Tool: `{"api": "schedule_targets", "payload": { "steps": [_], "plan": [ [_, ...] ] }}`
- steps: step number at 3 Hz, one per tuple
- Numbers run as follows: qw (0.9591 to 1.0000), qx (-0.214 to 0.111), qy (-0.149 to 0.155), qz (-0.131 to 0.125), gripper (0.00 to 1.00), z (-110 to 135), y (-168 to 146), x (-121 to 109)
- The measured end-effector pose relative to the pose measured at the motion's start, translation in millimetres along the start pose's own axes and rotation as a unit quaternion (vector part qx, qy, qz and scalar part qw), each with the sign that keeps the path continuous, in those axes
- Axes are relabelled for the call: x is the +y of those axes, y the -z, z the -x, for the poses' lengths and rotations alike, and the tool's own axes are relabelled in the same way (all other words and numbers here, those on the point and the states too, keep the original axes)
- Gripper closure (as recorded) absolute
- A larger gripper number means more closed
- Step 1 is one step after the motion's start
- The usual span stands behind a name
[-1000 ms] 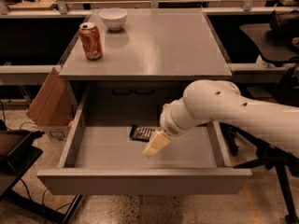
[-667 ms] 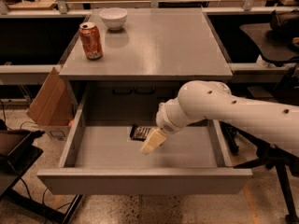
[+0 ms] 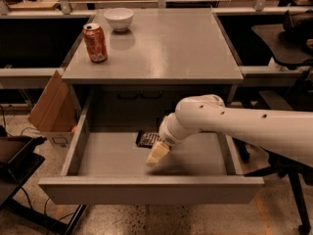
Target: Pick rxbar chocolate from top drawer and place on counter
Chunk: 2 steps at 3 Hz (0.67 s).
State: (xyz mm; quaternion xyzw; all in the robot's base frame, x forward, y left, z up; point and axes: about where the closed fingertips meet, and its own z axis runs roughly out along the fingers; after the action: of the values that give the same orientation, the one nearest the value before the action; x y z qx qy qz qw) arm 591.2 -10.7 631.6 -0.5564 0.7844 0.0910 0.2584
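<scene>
The rxbar chocolate [image 3: 146, 139] is a dark flat bar with pale lettering, lying on the floor of the open top drawer [image 3: 112, 158] near its middle back. My white arm reaches in from the right. My gripper [image 3: 156, 154] hangs inside the drawer just right of and in front of the bar, its cream fingers pointing down-left; part of the bar is hidden behind it. The counter [image 3: 166, 48] is the grey top above the drawer.
An orange-red soda can [image 3: 95, 43] and a white bowl [image 3: 119, 18] stand on the counter's back left. A cardboard box [image 3: 49, 106] leans left of the cabinet. A black chair [image 3: 288, 38] is at the right.
My arm and gripper have shifted a little to the left inside the drawer, closer to the bar. The bar has not moved.
</scene>
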Motion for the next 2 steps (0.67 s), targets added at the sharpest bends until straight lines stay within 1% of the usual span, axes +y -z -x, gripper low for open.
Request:
{"api": "schedule_targets", "payload": {
  "steps": [1,2],
  "plan": [
    [0.9996,0.014,-0.016,0.017,0.0,-13.0,-27.7,0.9],
    [0.9978,0.013,-0.041,0.051,0.18,-23.4,-52.6,7.8]
  ]
}}
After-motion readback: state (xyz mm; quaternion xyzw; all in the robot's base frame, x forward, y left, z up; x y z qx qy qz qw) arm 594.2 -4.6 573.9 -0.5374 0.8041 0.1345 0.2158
